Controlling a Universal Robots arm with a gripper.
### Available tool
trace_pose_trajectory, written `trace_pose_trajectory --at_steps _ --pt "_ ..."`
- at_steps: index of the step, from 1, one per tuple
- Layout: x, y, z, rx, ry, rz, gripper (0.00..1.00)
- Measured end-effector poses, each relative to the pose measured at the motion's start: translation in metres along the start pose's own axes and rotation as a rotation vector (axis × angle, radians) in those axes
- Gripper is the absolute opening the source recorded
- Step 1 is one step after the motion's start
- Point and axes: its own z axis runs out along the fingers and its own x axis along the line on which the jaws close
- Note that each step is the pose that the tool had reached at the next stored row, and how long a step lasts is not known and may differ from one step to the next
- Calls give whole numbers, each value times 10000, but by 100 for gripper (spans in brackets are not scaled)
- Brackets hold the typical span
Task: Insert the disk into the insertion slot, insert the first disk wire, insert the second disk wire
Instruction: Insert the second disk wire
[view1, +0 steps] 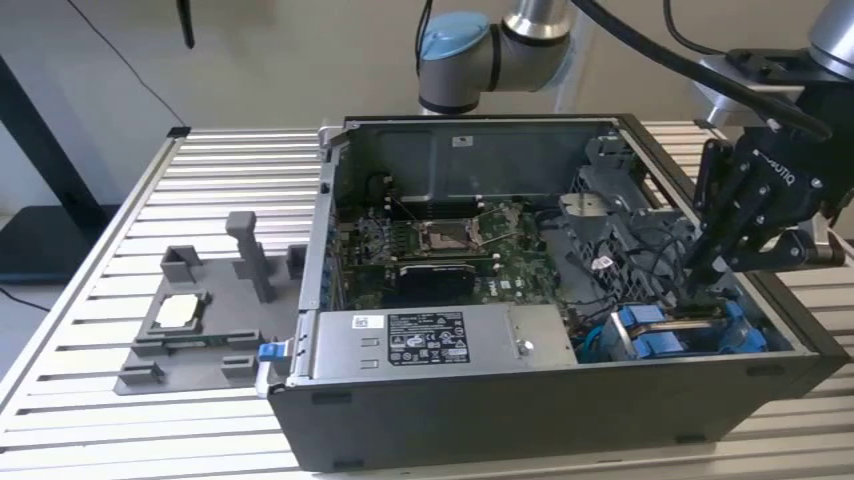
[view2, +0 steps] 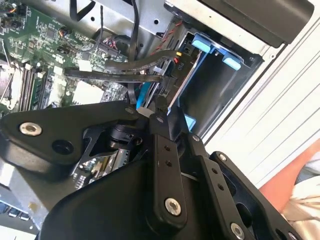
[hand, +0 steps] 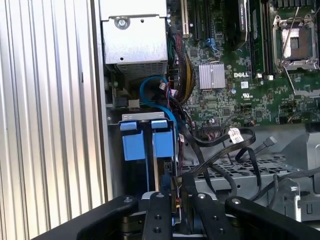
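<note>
Gripper (view1: 703, 285), black metal with slim fingers, reaches into the grey insertion slot (view1: 681, 335) with glossy blue plastic tabs; fingers are slightly open.

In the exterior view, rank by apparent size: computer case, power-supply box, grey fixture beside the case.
1. computer case
2. power-supply box
3. grey fixture, though close to the power-supply box in apparent size, so that order is unsure.

White label (view1: 427, 338) on the power-supply box (view1: 534, 335) is carrying rows of fine print, none of it legible. White lettering is showing on the motherboard (hand: 235, 95) beside the silver heatsink (hand: 211, 76). A small white tag (hand: 236, 135) is bearing marks that cannot be made out.
</note>
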Motion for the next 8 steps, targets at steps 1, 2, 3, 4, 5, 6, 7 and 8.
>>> trace_pose_trajectory --at_steps 1,2,3,4,5,6,7,8 --pt "0 1 -3 5 -1 2 24" --pt "-1 3 -4 18 -2 4 24" --pt "-1 3 -4 17 -3 4 24" --pt "-1 3 -4 18 -3 4 24" --pt "0 3 -5 18 -3 4 24" --pt "-1 3 -5 17 -5 4 24" --pt "-1 3 -5 18 -6 4 24" --pt "-1 3 -5 18 -6 4 24"
